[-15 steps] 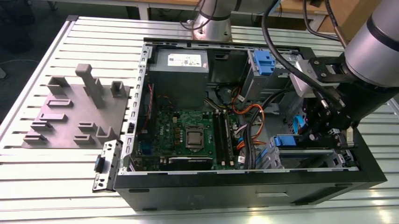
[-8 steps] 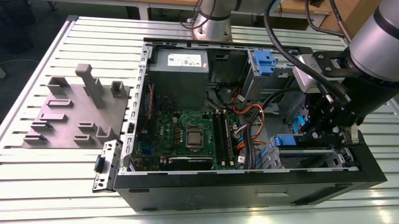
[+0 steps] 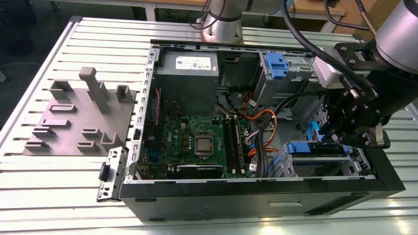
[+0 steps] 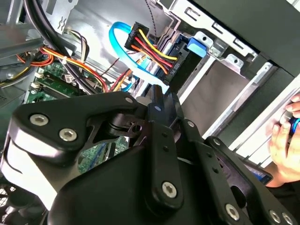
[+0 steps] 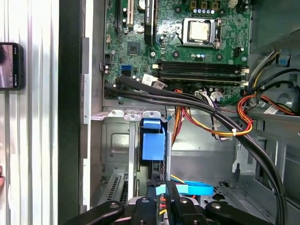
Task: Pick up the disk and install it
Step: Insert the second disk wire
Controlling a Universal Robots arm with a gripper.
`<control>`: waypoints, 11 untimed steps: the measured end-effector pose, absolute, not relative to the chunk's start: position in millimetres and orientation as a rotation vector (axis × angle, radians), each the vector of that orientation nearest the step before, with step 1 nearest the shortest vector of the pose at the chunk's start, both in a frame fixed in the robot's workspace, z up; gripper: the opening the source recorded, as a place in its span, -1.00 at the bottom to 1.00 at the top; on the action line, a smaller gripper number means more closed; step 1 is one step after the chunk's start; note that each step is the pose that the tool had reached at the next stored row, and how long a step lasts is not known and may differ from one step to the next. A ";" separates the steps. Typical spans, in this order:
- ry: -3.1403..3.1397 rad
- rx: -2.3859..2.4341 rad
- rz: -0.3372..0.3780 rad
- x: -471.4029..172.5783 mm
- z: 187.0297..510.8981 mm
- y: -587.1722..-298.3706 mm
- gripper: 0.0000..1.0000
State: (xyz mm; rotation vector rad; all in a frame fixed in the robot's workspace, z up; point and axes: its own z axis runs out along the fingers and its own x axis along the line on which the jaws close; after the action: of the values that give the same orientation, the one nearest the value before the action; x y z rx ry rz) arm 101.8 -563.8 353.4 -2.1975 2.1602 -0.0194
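Observation:
The disk's blue carrier end [image 3: 306, 147] sits in the lower drive cage [image 3: 326, 164] at the exterior view's right, inside the open computer case. In the first wrist view the same blue carrier [image 5: 153, 143] stands slotted in the cage, and its metal body is hidden. My gripper [image 3: 341, 137] hangs inside the case just above that cage. Its black fingers [image 5: 152, 197] are slightly open with nothing between them, a short way from the carrier. In the second wrist view the gripper [image 4: 159, 93] points at a blue tab [image 4: 197, 47] and a cable plug [image 4: 143, 40].
Orange, yellow and black cable bundles [image 5: 211, 122] and a blue flat cable [image 4: 124, 54] cross the space around the gripper. The motherboard [image 3: 196, 142], a grey power supply [image 3: 189, 73] and an upper blue caddy [image 3: 277, 65] fill the case. A person's hand [image 4: 283, 140] is near the case edge.

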 end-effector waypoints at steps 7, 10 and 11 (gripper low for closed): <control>2.160 -2.198 -0.019 101.8 353.9 -563.8 -0.69; 2.160 -2.198 -0.019 101.8 353.9 -563.8 -0.79; 2.160 -2.198 -0.019 101.8 354.0 -563.8 -0.79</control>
State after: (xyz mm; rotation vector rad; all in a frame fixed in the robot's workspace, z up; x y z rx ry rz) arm 101.8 -563.8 354.0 -2.1978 2.1605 -0.0188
